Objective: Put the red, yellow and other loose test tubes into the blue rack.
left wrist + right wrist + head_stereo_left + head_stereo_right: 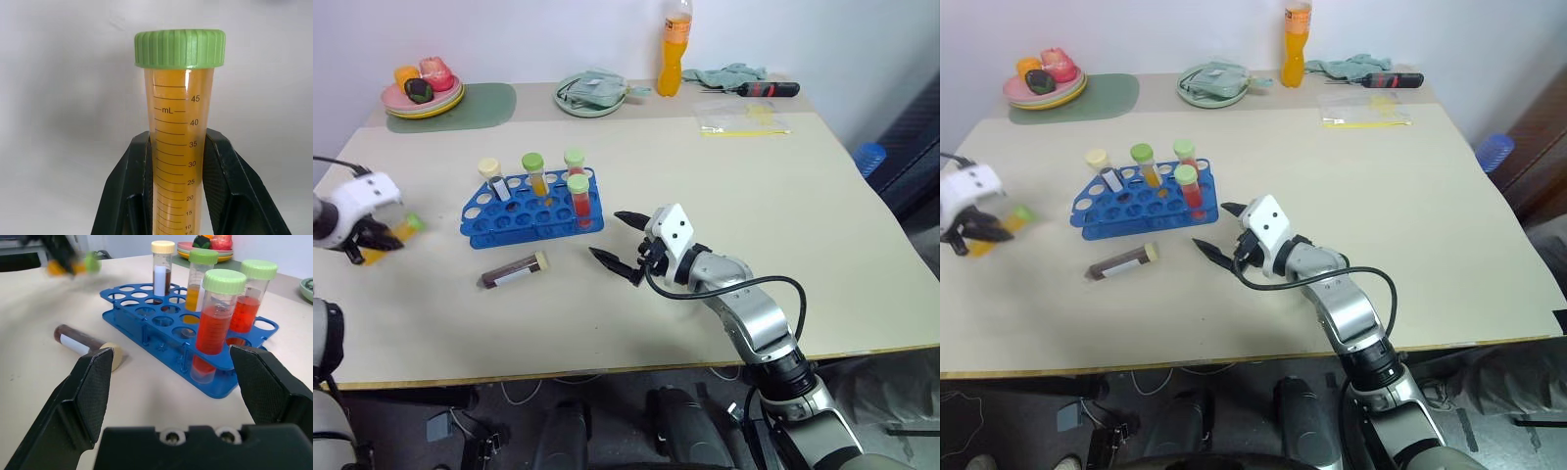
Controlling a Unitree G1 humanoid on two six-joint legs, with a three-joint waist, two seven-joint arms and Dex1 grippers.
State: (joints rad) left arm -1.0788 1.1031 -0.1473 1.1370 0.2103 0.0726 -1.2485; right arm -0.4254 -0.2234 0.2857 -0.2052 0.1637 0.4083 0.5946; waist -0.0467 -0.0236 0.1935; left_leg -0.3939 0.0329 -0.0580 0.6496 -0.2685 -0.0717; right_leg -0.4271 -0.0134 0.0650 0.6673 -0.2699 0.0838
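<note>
The left gripper's [374, 238] fingers were clamped on an orange-filled tube [179, 132] left of the blue rack [532, 208], which held 4 tubes; the right gripper's [619, 245] fingers stood apart near a dark tube [514, 271] lying on the surface [724, 166].

Four tubes [578, 194] upright in rack [530, 211], one tube [514, 271] lying before it

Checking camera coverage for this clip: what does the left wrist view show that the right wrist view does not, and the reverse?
Left wrist view: the tube's printed millilitre scale and ribbed green cap, with the black fingers clamped on the yellow tube.
Right wrist view: the blue rack with four standing tubes, the dark tube lying on the table, and the open right gripper.
Both: the left gripper holding that yellow tube.
</note>
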